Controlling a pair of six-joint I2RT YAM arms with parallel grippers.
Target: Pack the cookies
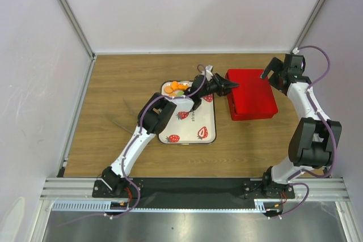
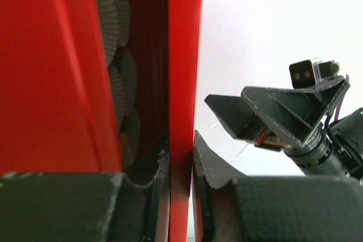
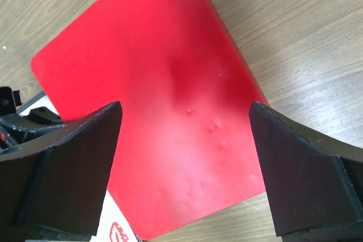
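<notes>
The cookies (image 1: pixel 177 87) are a small pile of orange and green discs at the far end of a white strawberry-print tray (image 1: pixel 190 126). A red box (image 1: pixel 252 93) with its lid stands right of the tray. My left gripper (image 1: pixel 229 85) reaches over the tray and is shut on the left edge of the red lid (image 2: pixel 182 83). The left wrist view shows fluted paper cups (image 2: pixel 116 72) inside the box. My right gripper (image 1: pixel 278 75) hovers open above the box's far right side, and the lid (image 3: pixel 170 100) fills its view between the fingers (image 3: pixel 74 157).
The tray's corner (image 3: pixel 113 228) shows beside the box. The wooden table (image 1: pixel 113 94) is walled by white panels at the left, back and right. My right gripper (image 2: pixel 278 111) shows in the left wrist view, beyond the lid.
</notes>
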